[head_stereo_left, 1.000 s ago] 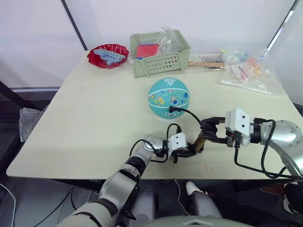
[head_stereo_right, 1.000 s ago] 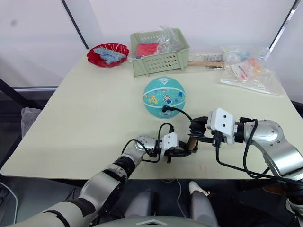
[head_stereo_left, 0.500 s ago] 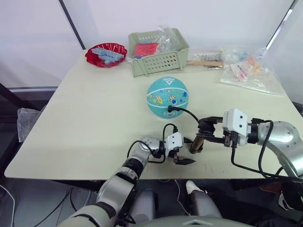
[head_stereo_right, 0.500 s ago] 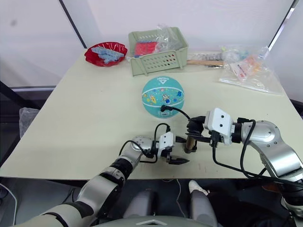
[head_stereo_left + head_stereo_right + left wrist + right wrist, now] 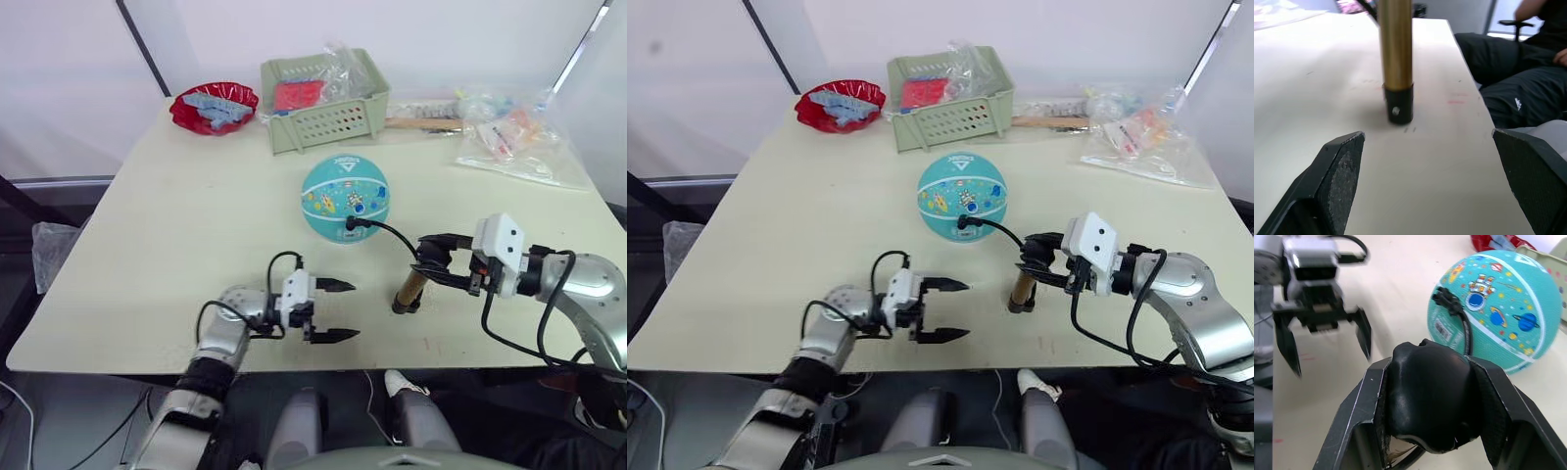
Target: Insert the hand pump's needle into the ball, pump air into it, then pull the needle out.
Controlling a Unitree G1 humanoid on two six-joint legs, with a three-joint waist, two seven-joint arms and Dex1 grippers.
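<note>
Pump stood nearly upright on the table, long axis close to vertical, tilted slightly; black bottom cap on the tabletop, black handle at the top. Right gripper was clamped around that handle, jaws closed on it. Thin black hose curved from the pump top back to the ball, its black end fitting pressed against the near side of the ball; needle itself too small to make out. Ball sat mid-table, round, teal with cartoon prints. Left gripper was low over the near table edge, jaws spread wide, holding nothing, fingers pointing toward the pump base but well apart from it. Table was pale cream. At the far edge: red bowl, green basket, clear plastic bags. White walls behind. Left wrist view showed a seated person's dark trousers past the table edge.
</note>
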